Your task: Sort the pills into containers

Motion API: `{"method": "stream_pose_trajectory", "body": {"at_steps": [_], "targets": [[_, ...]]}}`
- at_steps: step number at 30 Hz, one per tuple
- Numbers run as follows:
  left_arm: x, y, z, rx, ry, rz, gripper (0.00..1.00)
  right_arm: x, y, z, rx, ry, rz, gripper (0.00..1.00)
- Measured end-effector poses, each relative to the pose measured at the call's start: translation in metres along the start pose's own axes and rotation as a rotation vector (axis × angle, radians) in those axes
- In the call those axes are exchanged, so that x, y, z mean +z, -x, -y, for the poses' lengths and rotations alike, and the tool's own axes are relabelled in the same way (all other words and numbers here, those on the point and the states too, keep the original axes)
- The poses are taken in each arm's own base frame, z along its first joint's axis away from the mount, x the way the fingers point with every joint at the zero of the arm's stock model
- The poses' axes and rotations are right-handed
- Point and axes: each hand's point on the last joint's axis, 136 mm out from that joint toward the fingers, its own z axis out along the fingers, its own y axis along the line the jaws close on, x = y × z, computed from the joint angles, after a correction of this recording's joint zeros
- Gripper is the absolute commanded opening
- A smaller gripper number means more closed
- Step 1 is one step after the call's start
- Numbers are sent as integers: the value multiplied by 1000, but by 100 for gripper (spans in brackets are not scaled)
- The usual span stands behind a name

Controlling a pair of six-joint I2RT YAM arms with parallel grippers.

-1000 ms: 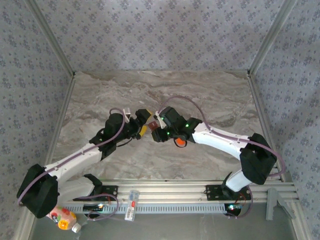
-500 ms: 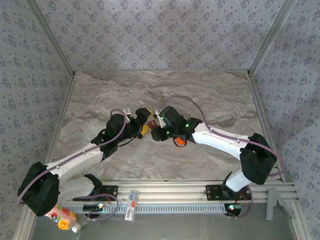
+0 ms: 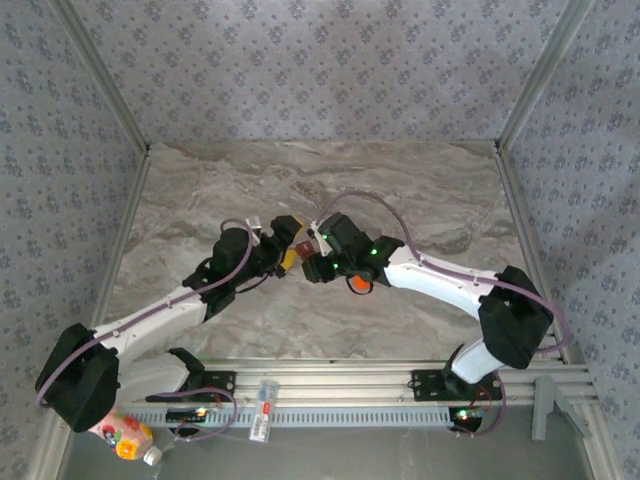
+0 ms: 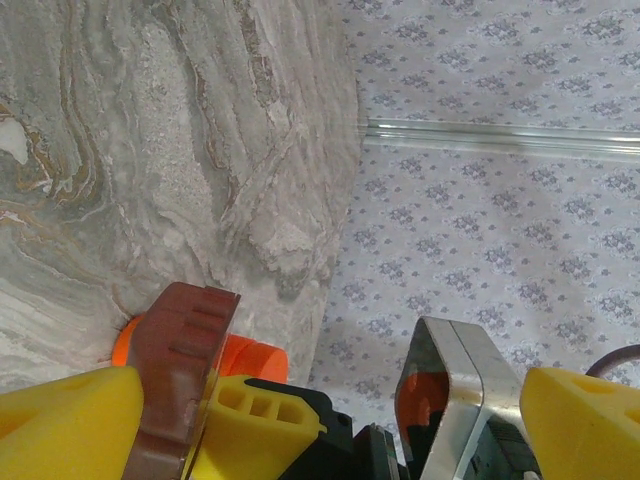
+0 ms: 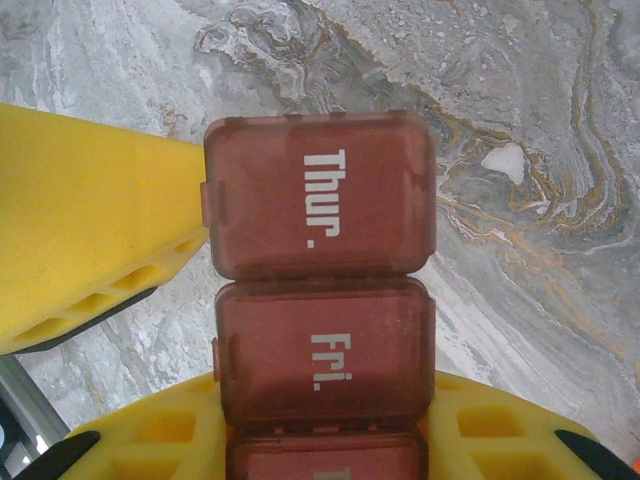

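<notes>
Above the marble table [image 3: 400,180], right hand [image 3: 317,262] clamped on containers [image 5: 320,195] — lids reading "Thur.", "Fri." — left hand [image 3: 290,243] spread wide

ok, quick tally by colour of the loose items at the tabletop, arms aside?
Reddish-brown: 1 (pill organizer)
Orange: 1 (bottle)
Total: 2
</notes>
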Motion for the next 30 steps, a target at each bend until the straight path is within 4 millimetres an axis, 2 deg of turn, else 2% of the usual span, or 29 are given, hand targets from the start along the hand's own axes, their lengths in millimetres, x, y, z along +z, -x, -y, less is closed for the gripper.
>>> {"method": "stream_pose_trajectory", "body": {"at_steps": [13,24,30], "targets": [[1,-4,3,3,-6,-9,97,8,-5,3,3,-10,-23,29],[0,-4,34,22,-53,-5,97,15,-12,6,-3,-30,-44,27],[-9,0,26,36,-10,28,94,13,-13,9,-2,-45,-42,27]]}}
